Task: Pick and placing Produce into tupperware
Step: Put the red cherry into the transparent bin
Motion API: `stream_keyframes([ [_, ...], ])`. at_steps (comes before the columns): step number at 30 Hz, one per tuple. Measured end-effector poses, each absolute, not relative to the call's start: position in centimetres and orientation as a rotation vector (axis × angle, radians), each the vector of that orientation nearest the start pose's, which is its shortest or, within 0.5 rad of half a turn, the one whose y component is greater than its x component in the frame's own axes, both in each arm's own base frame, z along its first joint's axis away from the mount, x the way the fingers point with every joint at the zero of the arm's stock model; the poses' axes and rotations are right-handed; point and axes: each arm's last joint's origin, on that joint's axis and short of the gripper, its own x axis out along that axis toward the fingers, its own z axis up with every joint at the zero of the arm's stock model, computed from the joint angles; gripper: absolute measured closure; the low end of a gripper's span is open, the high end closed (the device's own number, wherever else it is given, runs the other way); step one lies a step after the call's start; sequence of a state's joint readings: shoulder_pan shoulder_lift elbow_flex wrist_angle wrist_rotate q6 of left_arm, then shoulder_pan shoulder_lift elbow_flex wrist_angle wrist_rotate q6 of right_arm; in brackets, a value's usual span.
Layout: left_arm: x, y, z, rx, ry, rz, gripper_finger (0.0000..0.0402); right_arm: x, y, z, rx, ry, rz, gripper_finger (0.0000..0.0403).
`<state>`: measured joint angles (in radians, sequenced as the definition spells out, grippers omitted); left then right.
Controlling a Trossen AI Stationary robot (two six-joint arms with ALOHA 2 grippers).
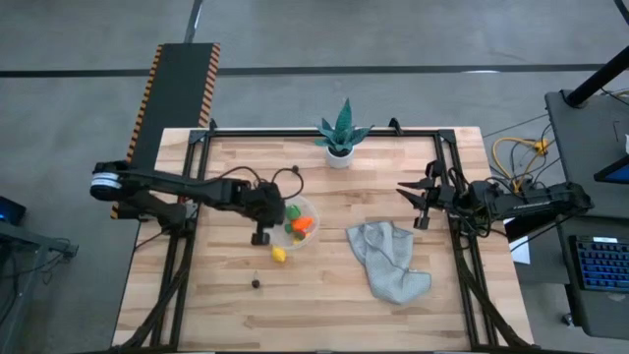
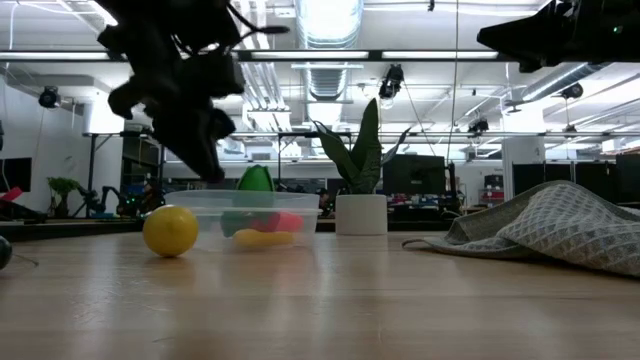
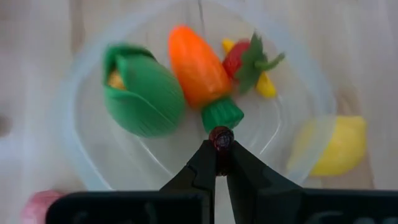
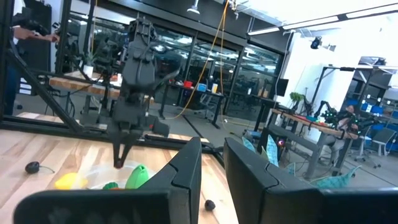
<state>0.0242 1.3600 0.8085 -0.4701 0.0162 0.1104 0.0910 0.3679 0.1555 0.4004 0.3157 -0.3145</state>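
The tupperware (image 1: 299, 225) sits mid-table, holding corn (image 3: 142, 93), carrot (image 3: 200, 68) and strawberry (image 3: 244, 57). My left gripper (image 3: 221, 144), above its rim, pinches what looks like a dark cherry (image 3: 221, 137); I'd move inward before releasing. The right gripper (image 1: 418, 202) waits, jaws apart, at the right edge.

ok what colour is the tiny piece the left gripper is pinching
Dark reddish-brown. The left gripper holds the tiny piece over the tupperware; the left wrist view shows it best.

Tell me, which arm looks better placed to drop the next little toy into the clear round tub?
The left. Its gripper hangs over the clear round plastic tub, pinching a small dark red berry. The right gripper waits beyond the grey cloth.
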Motion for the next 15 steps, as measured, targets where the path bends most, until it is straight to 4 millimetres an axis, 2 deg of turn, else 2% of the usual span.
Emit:
stream_keyframes([
  [7, 26.2, 0.6, 18.4, 0.077, 1.097, -0.054, 0.0396, 12.0, 0.2, 22.3, -0.272, -0.148, -0.251, 0.0342],
  [15, 26.1, 0.6, 18.7, 0.053, 1.086, -0.038, 0.0336, 12.0, 0.2, 22.3, -0.261, -0.149, -0.25, 0.0342],
])
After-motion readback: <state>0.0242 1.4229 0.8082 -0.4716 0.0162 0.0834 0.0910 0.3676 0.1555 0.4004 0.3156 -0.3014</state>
